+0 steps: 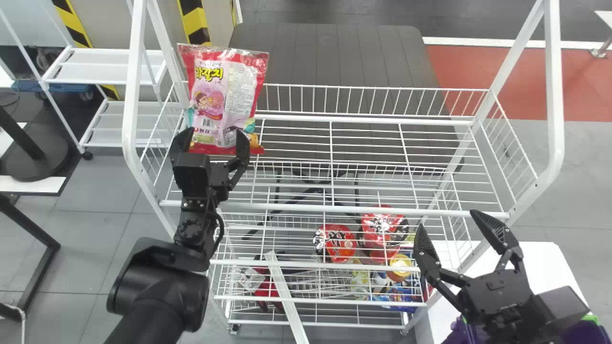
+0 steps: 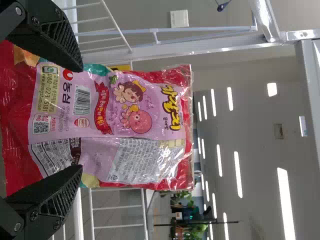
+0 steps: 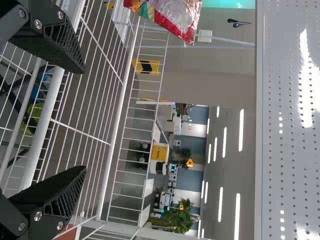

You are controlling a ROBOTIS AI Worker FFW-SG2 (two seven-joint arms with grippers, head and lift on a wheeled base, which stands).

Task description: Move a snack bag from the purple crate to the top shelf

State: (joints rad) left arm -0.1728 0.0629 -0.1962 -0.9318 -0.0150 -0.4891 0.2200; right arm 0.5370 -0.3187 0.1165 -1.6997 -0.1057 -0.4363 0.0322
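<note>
Standing upright at the left end of the top shelf [image 1: 296,207], the snack bag [image 1: 229,91] has its long axis vertical, sealed top edge uppermost, with the barcode-bearing panel facing the robot and the barcode toward the lower end. The left gripper [image 1: 216,133] is positioned at the bag's lower portion, its fingers spread wide. The right gripper [image 1: 447,220] is located at the rack's front right corner, near the purple crate [image 1: 584,333], its fingers likewise set wide apart.
</note>
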